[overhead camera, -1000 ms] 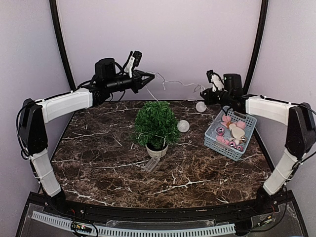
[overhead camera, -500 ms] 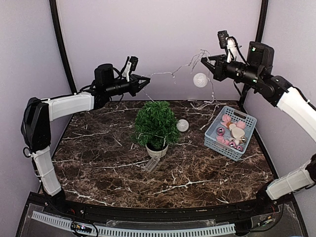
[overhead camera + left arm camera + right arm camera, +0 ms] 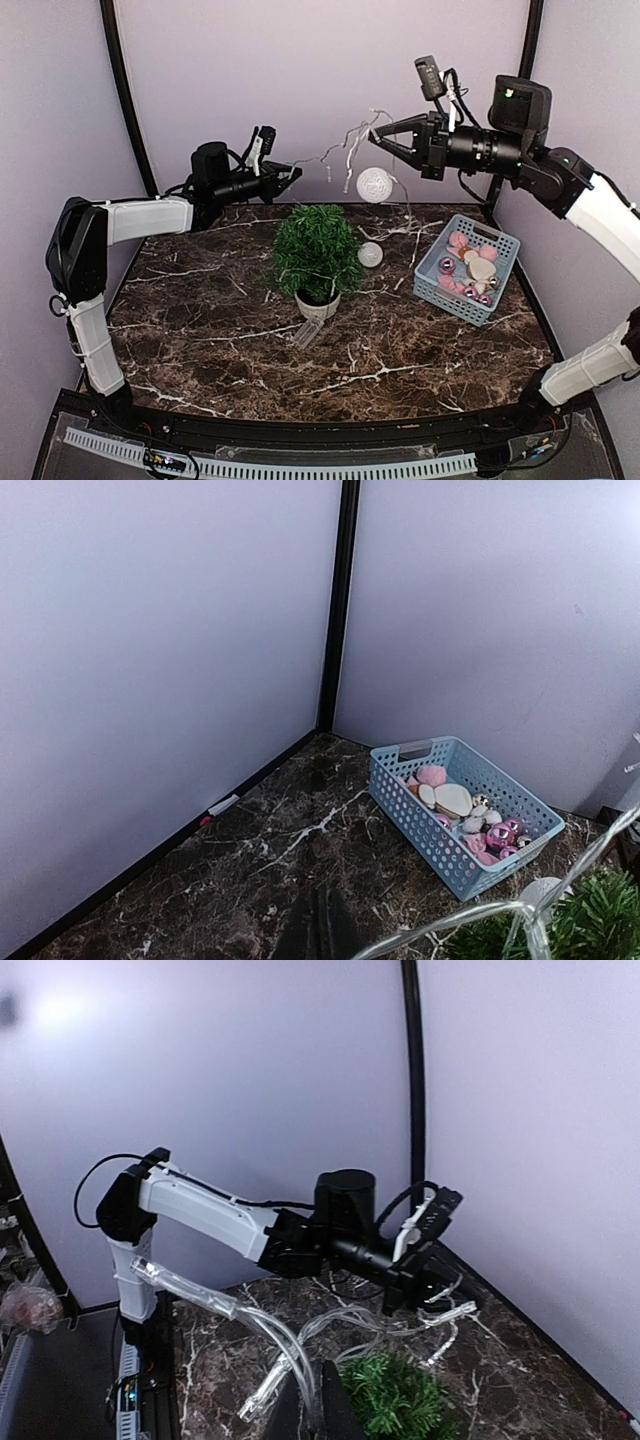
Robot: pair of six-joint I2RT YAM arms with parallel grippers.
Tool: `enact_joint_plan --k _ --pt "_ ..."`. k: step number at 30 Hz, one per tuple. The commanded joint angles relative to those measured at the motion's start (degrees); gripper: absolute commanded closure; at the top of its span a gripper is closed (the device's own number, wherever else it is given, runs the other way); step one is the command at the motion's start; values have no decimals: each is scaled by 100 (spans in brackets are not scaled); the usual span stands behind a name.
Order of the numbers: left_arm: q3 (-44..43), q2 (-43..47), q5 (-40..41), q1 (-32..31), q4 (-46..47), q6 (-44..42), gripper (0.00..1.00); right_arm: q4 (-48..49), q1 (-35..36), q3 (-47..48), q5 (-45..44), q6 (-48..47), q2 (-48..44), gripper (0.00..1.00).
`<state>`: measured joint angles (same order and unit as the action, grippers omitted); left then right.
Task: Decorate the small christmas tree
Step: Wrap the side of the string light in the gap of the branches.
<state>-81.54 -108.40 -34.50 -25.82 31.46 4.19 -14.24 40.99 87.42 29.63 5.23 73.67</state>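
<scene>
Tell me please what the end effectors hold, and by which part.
The light string, by its clear wire: left end effector and right end effector pinch separate spots.

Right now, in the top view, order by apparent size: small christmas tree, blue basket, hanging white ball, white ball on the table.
1. small christmas tree and blue basket: too alike to rank.
2. hanging white ball: higher, nearer the camera, so unsure.
3. white ball on the table.
</scene>
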Motion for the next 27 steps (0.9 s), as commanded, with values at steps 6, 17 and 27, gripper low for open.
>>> enact_joint_plan --k 6,17,27 --pt "296 -33 -38 109 302 98 94 -21 979 899 533 265 980 100" --pt "961 233 92 158 799 255 92 374 1772 1249 611 925 2045 100" --pt "1616 580 275 311 893 121 91 102 2138 1851 587 1039 2996 100"
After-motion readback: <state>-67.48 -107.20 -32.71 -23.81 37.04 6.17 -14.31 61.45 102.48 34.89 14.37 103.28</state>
